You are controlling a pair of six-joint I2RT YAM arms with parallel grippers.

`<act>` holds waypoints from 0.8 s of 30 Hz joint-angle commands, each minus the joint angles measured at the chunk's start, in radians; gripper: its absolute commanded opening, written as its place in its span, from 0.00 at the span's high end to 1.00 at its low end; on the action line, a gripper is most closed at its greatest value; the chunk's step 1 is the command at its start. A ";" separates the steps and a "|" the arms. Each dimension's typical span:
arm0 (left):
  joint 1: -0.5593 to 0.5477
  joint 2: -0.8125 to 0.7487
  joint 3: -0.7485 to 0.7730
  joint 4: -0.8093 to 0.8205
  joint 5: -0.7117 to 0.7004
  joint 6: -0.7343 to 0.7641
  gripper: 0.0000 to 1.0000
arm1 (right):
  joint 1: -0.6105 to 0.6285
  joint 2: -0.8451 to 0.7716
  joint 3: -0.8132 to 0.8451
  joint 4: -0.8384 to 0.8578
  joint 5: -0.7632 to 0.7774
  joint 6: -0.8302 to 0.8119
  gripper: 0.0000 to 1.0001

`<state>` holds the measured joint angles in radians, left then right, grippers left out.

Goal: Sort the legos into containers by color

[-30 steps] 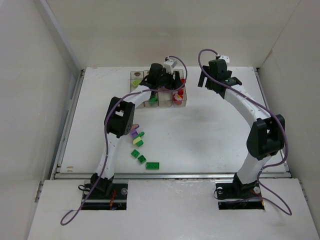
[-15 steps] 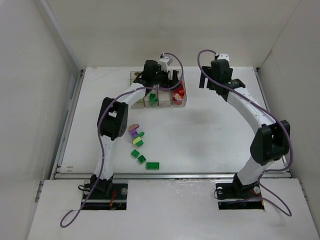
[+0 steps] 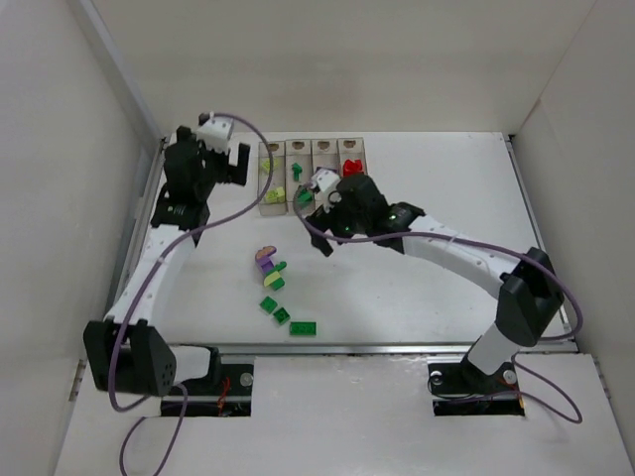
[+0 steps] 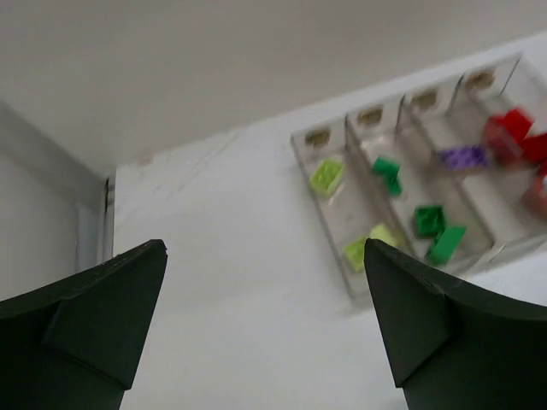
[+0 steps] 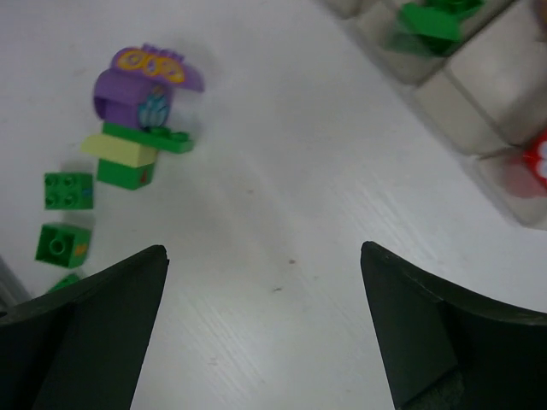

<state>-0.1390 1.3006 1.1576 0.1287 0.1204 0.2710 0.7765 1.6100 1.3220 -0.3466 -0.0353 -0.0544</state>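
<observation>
The containers (image 3: 312,149) stand in a row at the back of the table, with yellow-green, dark green, purple and red legos inside. In the left wrist view the containers (image 4: 352,272) show a yellow-green brick (image 4: 326,176), a dark green one (image 4: 430,220), a purple one (image 4: 463,156) and a red one (image 4: 511,130). Loose legos lie mid-table: a purple piece (image 3: 265,260) (image 5: 145,81), a yellow-green brick (image 5: 120,147) and dark green bricks (image 3: 304,327) (image 5: 68,190). My left gripper (image 3: 230,169) (image 4: 263,249) hangs open and empty left of the containers. My right gripper (image 3: 327,220) (image 5: 263,252) is open and empty over bare table, right of the loose pile.
White walls close in the table on the left, back and right. A metal rail (image 3: 337,347) runs along the near edge. The right arm's forearm (image 3: 446,253) stretches low across the table's middle right.
The left arm swung from over the containers out to the far left, and its gripper opened. The right arm came down from the back right to just in front of the containers.
</observation>
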 commanded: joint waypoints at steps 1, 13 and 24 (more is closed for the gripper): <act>0.007 -0.113 -0.191 -0.093 -0.044 0.086 0.00 | 0.062 0.080 0.060 -0.015 -0.130 -0.036 0.00; 0.027 -0.360 -0.538 -0.032 -0.160 -0.016 0.00 | 0.354 0.146 -0.001 -0.232 -0.091 -0.160 0.04; 0.078 -0.379 -0.581 -0.003 -0.180 -0.078 0.00 | 0.480 0.247 -0.070 -0.095 0.066 0.014 0.07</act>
<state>-0.0643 0.9466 0.5949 0.0708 -0.0433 0.2272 1.2636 1.8267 1.2366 -0.5083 -0.0566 -0.0971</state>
